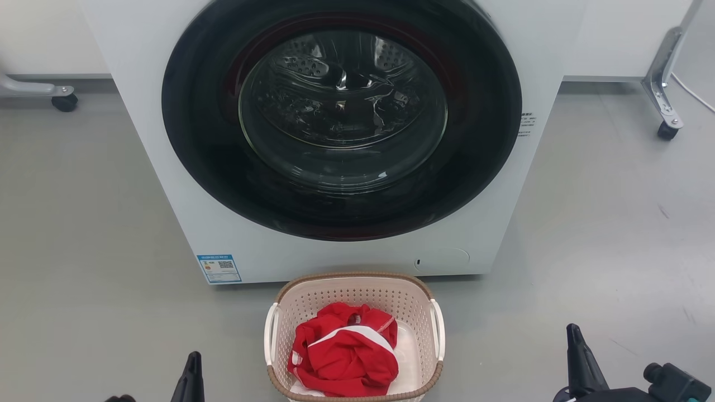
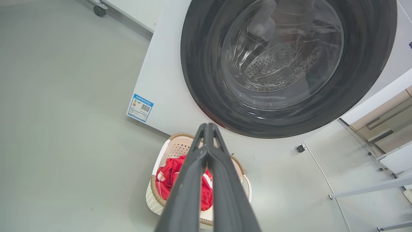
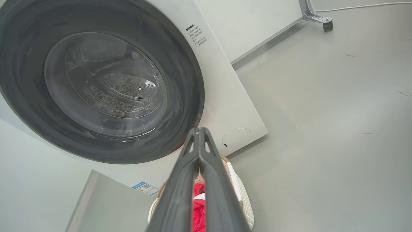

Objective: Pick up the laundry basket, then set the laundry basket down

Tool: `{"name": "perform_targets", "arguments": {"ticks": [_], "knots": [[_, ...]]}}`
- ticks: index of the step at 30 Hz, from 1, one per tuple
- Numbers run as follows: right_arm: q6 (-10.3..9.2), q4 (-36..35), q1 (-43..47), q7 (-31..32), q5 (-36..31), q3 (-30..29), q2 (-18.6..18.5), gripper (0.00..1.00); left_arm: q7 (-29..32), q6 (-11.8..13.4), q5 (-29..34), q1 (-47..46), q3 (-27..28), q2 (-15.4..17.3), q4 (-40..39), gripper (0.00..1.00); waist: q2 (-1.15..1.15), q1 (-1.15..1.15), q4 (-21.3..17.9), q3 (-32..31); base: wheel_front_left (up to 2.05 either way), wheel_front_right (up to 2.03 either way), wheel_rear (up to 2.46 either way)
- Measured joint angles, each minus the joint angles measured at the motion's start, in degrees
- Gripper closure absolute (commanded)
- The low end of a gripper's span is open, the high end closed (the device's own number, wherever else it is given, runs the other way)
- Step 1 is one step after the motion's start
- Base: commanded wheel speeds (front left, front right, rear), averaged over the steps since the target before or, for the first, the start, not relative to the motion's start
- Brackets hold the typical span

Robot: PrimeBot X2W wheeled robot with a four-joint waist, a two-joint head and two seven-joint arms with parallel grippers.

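Item: small rounded-rectangular cream plastic laundry basket (image 1: 357,291) with perforated walls and a brown woven-look rim. It stood upright on the grey floor (image 1: 84,223), mouth up. Its long axis ran left to right, one long side facing the washer. White handles sat on its left (image 1: 270,340) and right (image 1: 438,335) short ends. Position: just in front of the washer's lower edge, below the door, between the two grippers and apart from both.

Contents: crumpled red garment with white trim (image 1: 346,352).

Behind: white front-loading washer (image 1: 184,223) with a dark round glass door (image 1: 342,106), closed. A blue label (image 1: 219,268) was at its lower left and a round flap (image 1: 441,259) at its lower right.

Left gripper (image 1: 194,357), (image 2: 207,125): long dark fingers pressed together at the tips, holding nothing, near left of the basket.

Right gripper (image 1: 575,335), (image 3: 199,130): fingertips likewise together, empty, near right.

Views: the head view cut off the basket's near side. The left wrist view took in that near rim, partly behind the fingers, and a white cable (image 2: 322,174) on the floor right of the washer. The right wrist view gave the printed sticker (image 3: 196,34) beside the door.

Surroundings: castered metal legs far left (image 1: 64,102) and far right (image 1: 665,84).
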Motion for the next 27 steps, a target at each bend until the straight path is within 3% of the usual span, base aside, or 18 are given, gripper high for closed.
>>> {"name": "perform_targets", "arguments": {"ticks": [27], "knots": [[4.09,3.9,-2.7,5.9,22.4,-6.4,0.3,1.0,5.7,-4.4,-20.5,-4.8,5.4,-1.2,4.1,1.0,0.0,0.0,0.2,0.1,0.0,0.0,0.0]]}}
